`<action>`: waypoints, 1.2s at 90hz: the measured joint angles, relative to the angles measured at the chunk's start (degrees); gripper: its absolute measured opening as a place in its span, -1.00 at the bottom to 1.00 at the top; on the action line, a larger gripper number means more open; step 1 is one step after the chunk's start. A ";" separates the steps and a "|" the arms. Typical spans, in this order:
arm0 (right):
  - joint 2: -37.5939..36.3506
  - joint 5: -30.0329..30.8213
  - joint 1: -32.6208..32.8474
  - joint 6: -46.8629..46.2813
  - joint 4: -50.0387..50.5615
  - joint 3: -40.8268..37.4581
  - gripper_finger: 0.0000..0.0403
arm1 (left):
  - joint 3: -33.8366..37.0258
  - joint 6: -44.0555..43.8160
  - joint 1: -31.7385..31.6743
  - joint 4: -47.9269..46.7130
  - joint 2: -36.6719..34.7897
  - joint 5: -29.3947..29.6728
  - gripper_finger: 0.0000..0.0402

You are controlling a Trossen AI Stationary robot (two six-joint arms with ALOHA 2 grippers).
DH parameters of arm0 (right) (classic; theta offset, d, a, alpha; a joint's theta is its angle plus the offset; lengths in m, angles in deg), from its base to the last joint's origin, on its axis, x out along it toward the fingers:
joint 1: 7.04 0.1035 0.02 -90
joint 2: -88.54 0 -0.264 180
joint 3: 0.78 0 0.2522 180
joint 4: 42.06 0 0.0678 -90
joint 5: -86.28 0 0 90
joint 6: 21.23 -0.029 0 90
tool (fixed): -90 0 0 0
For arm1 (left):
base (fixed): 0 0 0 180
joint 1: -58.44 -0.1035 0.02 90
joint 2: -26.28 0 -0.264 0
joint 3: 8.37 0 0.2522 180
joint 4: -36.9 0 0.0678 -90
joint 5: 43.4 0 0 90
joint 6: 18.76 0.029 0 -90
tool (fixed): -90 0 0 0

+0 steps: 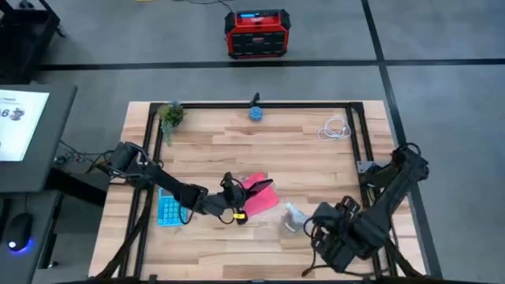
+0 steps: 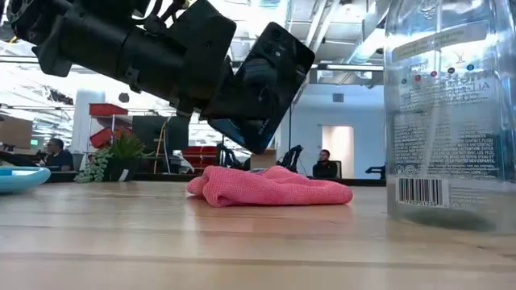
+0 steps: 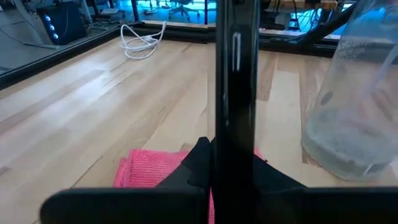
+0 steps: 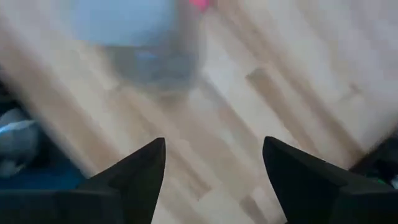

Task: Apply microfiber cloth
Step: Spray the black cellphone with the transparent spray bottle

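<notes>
We see the left gripper [image 1: 233, 196] clamped on a black phone [image 2: 262, 84], a thin glossy slab held edge-up and tilted, lifted clear of the table [image 1: 237, 130]. In the left wrist view the phone [image 3: 236, 93] runs as a narrow dark bar between the fingers.

The microfiber cloth [image 2: 270, 185] lies crumpled on the wood directly beneath the phone, near table centre: soft pink-red fabric with a fine nubby weave, bunched into low folds. From above, the cloth [image 1: 260, 197] sits just beside the gripper. Phone and cloth do not touch.

The right gripper [image 4: 214, 168] is spread wide and holds nothing, its dark wedge-shaped fingers hovering over pale wood planks, close to a clear plastic bottle [image 2: 451, 113]. The bottle is cylindrical, with a printed label and a barcode, and stands upright to the right of the cloth.

A light-blue calculator [image 1: 168, 209] lies flat under the left arm. A coiled white cable [image 1: 336, 128] rests at the far right corner.
</notes>
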 joint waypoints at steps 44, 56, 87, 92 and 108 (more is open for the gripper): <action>-0.28 2.02 -1.11 5.79 -18.55 -9.36 0.15 | 0.00 -0.18 -0.02 0.02 0.00 -0.02 -0.95; -0.55 2.01 0.72 5.15 -15.13 -8.72 0.15 | 0.00 -0.57 0.19 -0.34 0.00 -0.16 -0.95; -0.04 -1.26 3.18 5.46 -6.89 -9.35 0.14 | 0.00 -0.74 0.35 -0.47 0.00 -0.20 -0.95; -0.04 -1.37 2.57 12.05 -8.75 -9.50 0.14 | 0.00 -0.83 0.35 -0.46 0.00 -0.20 -0.95; -3.06 4.80 3.35 28.20 -5.77 -9.52 0.14 | 0.00 -1.26 0.35 -0.44 0.00 -0.22 -0.95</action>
